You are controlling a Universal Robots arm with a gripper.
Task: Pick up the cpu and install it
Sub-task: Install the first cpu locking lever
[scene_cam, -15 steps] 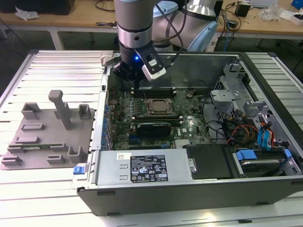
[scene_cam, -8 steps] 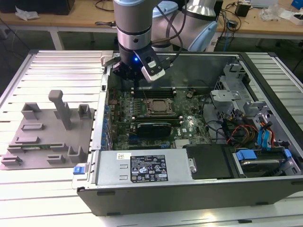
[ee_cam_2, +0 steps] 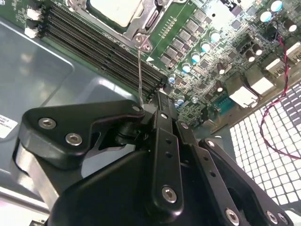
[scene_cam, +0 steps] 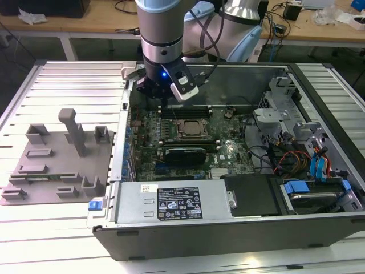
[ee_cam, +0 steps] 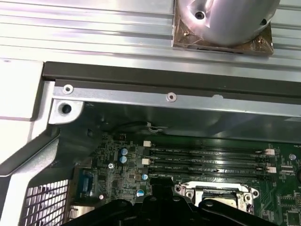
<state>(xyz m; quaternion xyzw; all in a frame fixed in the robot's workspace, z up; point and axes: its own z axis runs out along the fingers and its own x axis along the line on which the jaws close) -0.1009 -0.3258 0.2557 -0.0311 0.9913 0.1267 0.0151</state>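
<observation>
Hand (scene_cam: 162, 96) hangs over the motherboard (scene_cam: 228, 151) inside the open pc case (scene_cam: 171, 242); it's pinched shut; cpu (ee_cam_2: 115, 9) lies in its socket, near the hand; thin metal lever (ee_cam_2: 139, 70) reaches from socket to hand tip.

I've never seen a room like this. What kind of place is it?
Probably a robot lab or workshop: a robot arm hangs over an open computer case on a metal table, with cluttered wooden benches behind.
</observation>
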